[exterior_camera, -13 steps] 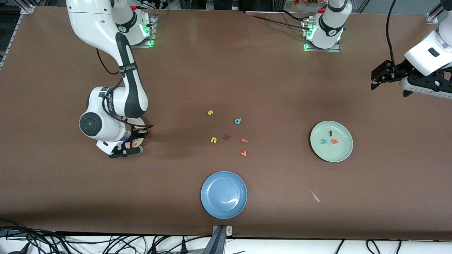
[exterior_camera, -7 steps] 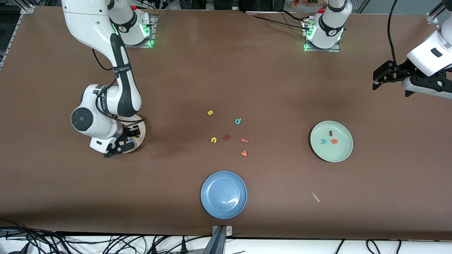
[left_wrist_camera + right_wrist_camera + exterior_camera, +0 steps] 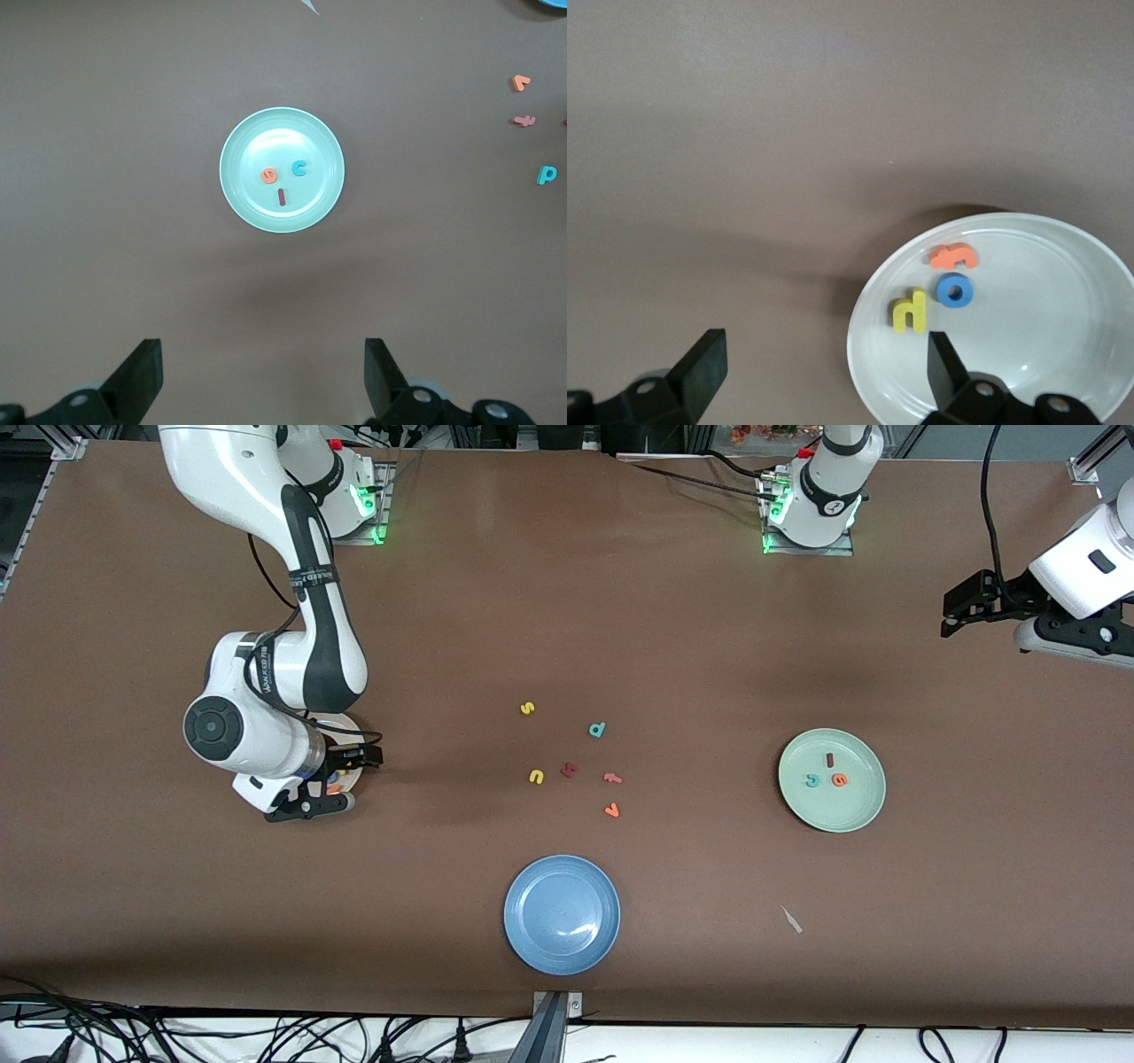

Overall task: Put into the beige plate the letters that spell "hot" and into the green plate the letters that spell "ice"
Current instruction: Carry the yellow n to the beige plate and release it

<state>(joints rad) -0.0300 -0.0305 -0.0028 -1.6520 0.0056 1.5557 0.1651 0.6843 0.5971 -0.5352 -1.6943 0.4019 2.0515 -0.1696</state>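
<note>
- Since the earlier front frames, right gripper (image 3: 335, 782) has let go and shifted a little over the beige plate (image 3: 353, 729); left arm has pulled back toward its end of the table. Nothing else moved.
- Front view: beige plate mostly hidden under the right wrist, at the right arm's end. Green plate (image 3: 831, 779) carries the dark red i (image 3: 830, 760), teal c (image 3: 812, 780) and orange e (image 3: 839, 780). Left gripper (image 3: 955, 607) waits in the air, well apart from the plates.
- Left wrist view: fingers spread wide, nothing between them; green plate (image 3: 282, 169) with all three letters inside the rim.
- Right wrist view: fingers released, empty. Yellow h (image 3: 910, 312), blue o (image 3: 954, 290) and orange t (image 3: 953, 257) lie close together in the beige plate (image 3: 1063, 372).
- My read: both words are placed, only retreat remains. Lift the right gripper straight up before you translate, so a fingertip doesn't clip the rim or drag a letter out.
</note>
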